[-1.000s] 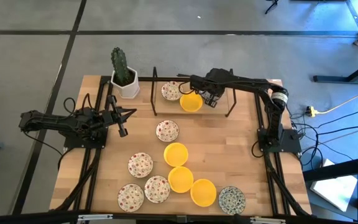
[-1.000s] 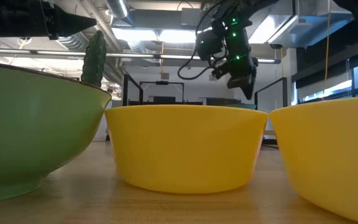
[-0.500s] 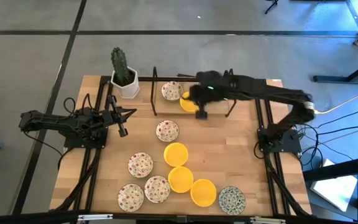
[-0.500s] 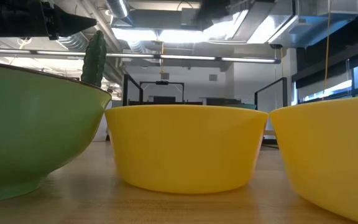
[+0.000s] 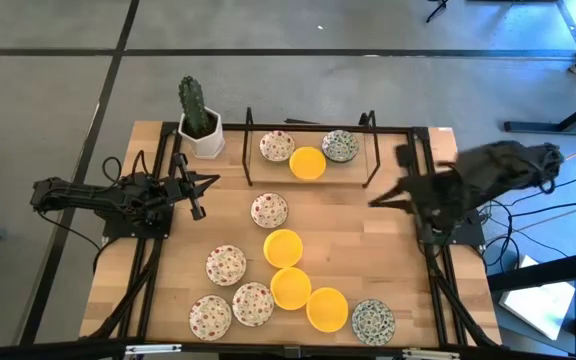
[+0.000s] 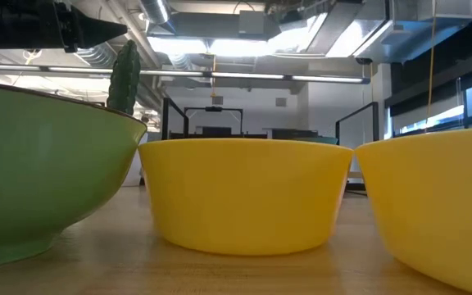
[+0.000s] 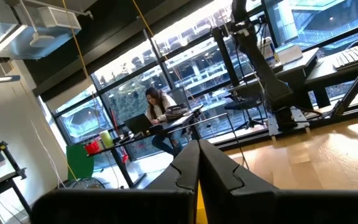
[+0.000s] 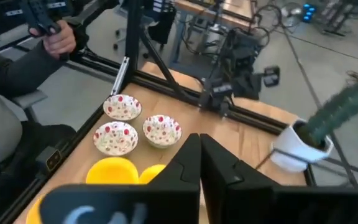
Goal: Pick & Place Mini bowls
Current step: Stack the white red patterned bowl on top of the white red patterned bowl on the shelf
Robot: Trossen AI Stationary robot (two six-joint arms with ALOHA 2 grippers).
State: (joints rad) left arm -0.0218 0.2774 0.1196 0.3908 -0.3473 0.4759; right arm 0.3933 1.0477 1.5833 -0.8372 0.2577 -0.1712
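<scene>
Three mini bowls sit on a black wire rack (image 5: 251, 150) at the table's far side: a red-speckled one (image 5: 276, 146), a yellow one (image 5: 307, 163) and a blue-green one (image 5: 340, 146). Several more bowls rest on the table, among them a red-speckled one (image 5: 268, 210), a yellow one (image 5: 282, 247) and a blue-green one (image 5: 373, 320). My right gripper (image 5: 376, 201) (image 8: 199, 152) is shut and empty near the table's right edge. My left gripper (image 5: 213, 180) (image 7: 199, 165) is shut and empty at the table's left side.
A cactus in a white pot (image 5: 200, 128) stands at the far left corner beside the rack. In the right wrist view a person's hand (image 8: 58, 34) holds a controller beyond the table. The low view is filled by a green-looking bowl (image 6: 39, 172) and yellow bowls (image 6: 244, 192).
My right gripper has drawn back from over the rack, swinging toward the table's right edge and a little nearer. The blue-green bowl on the rack, which the gripper covered before, now shows beside the yellow one.
</scene>
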